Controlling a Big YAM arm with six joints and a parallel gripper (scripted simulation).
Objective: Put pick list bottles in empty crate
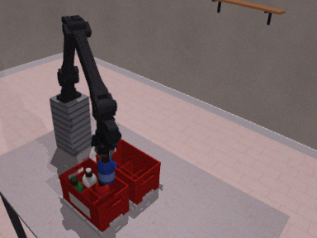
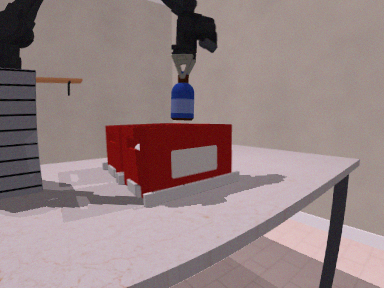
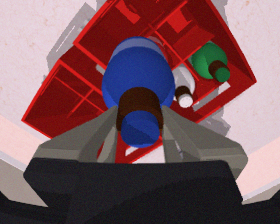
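My gripper (image 2: 183, 72) is shut on the neck of a blue-label bottle (image 2: 182, 101) and holds it upright in the air, clear above the red crates. In the top view the bottle (image 1: 106, 171) hangs over the near crate (image 1: 94, 192), which holds a green-label bottle (image 1: 76, 184) and a white-label bottle (image 1: 88, 177). The second crate (image 1: 138, 171) stands right beside it and already holds a blue-label bottle. In the wrist view the blue bottle (image 3: 139, 81) fills the middle, with the green bottle (image 3: 210, 65) and the white bottle (image 3: 184, 96) below to the right. The pick list is not visible.
The arm's grey ribbed base block (image 1: 71, 123) stands behind the crates. Pale flat strips (image 2: 190, 189) lie along the crates' bottom edges. The table's edge and leg (image 2: 332, 225) are at the right in the exterior view. A wooden shelf (image 1: 242, 3) hangs on the far wall.
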